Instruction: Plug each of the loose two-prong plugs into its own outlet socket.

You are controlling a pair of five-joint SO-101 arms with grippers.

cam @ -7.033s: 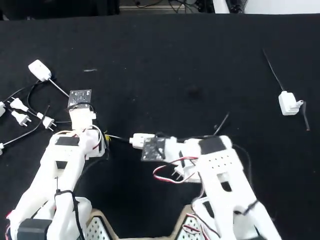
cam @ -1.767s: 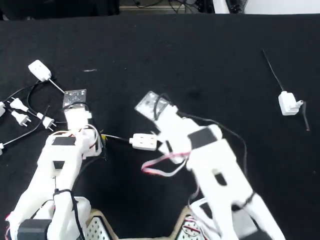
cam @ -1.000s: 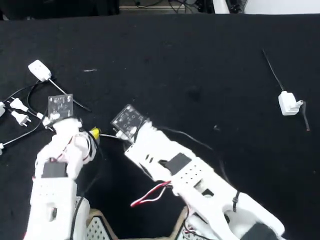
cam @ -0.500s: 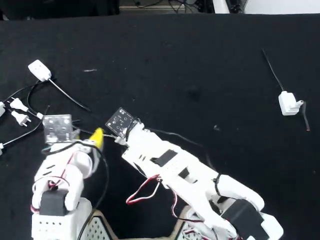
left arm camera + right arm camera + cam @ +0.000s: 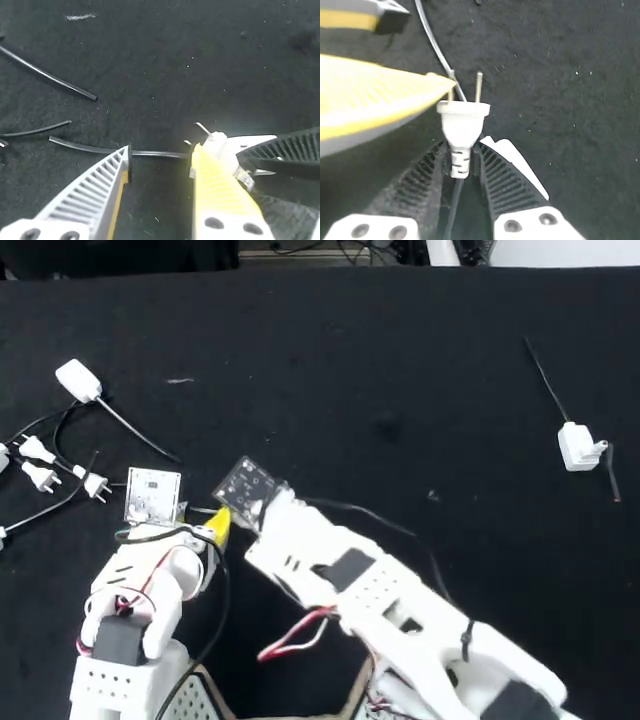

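My right gripper [image 5: 462, 147] is shut on the neck of a white two-prong plug [image 5: 463, 117]; its prongs point away from the wrist, just above the black mat. In the left wrist view the same plug [image 5: 216, 141] sits beside my left gripper's yellow finger [image 5: 215, 185]. My left gripper [image 5: 160, 157] is open over a black cable [image 5: 90, 148], holding nothing. From above, both arms meet at the table's near left, the yellow finger [image 5: 218, 523] next to the right wrist's board [image 5: 250, 490]. Three loose plugs [image 5: 40, 477] lie at the far left.
A white socket block [image 5: 78, 380] with a black cord lies at the back left, above the loose plugs. Another white socket block [image 5: 575, 447] lies far right with a thin black cord [image 5: 548, 380]. Black cords trail off the left edge.
Over the last second my right arm swung left with the plug. In the last half second my left wrist shifted right, bringing its yellow finger up against the right gripper.
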